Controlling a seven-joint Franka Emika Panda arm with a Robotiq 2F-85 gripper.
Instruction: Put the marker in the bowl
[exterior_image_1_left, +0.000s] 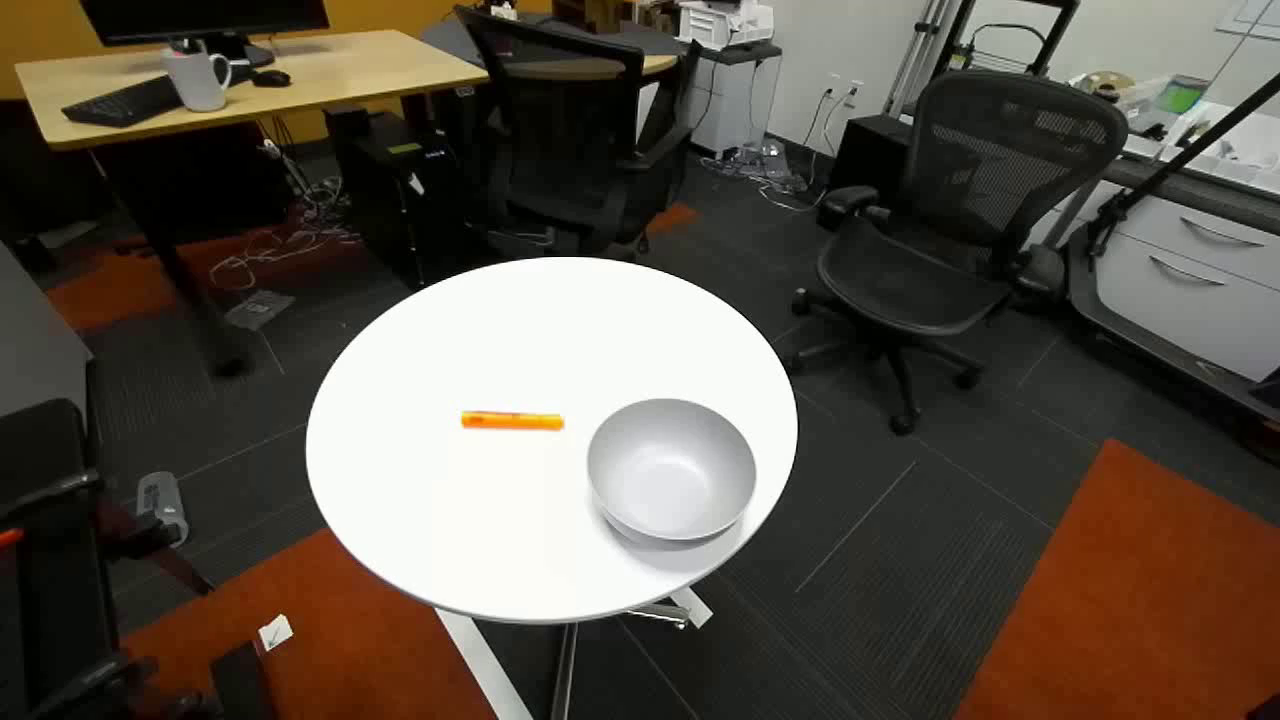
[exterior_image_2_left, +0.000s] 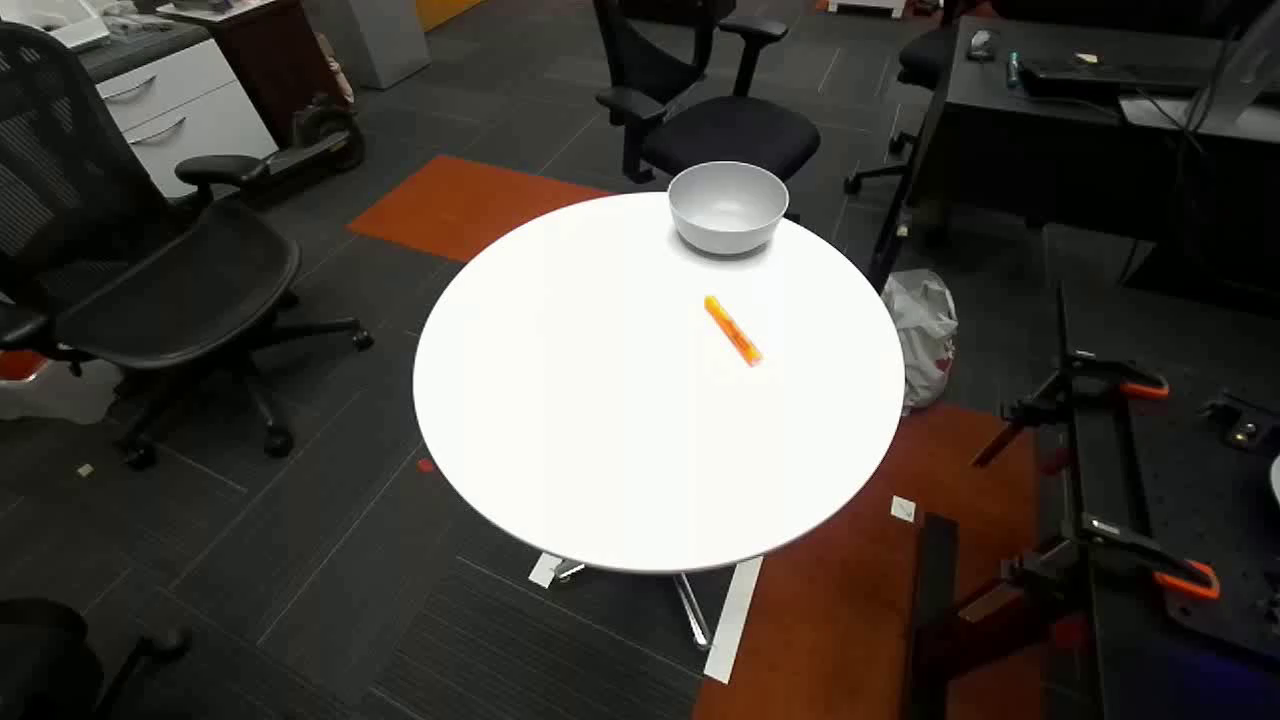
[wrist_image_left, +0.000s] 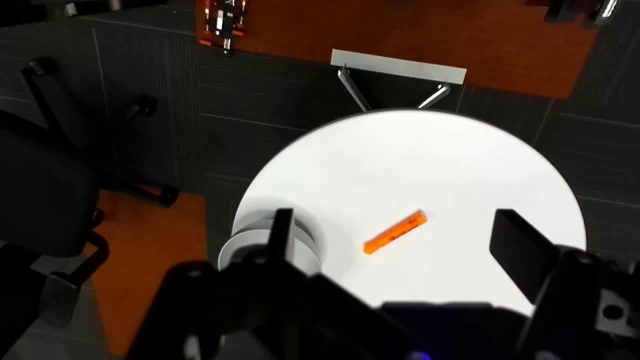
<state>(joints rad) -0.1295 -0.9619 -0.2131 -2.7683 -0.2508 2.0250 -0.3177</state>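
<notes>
The orange marker lies flat on the white round table. It shows in both exterior views (exterior_image_1_left: 512, 420) (exterior_image_2_left: 733, 330) and in the wrist view (wrist_image_left: 395, 232). The silver-grey bowl stands upright on the table near its edge, beside the marker and apart from it, in both exterior views (exterior_image_1_left: 672, 470) (exterior_image_2_left: 728, 205). In the wrist view the bowl (wrist_image_left: 306, 257) is partly hidden behind the left finger. My gripper (wrist_image_left: 392, 220) is wide open and empty above the table. The marker appears between its fingers, with no contact. The gripper is out of view in both exterior views.
The white table (exterior_image_1_left: 430, 520) is round with a thin edge. Black office chairs (exterior_image_1_left: 970, 200) (exterior_image_2_left: 730, 130) stand around it. A dark bench with orange-tipped clamps (exterior_image_2_left: 1190, 580) stands beside the table. A desk (exterior_image_1_left: 350, 70) with a mug is farther back.
</notes>
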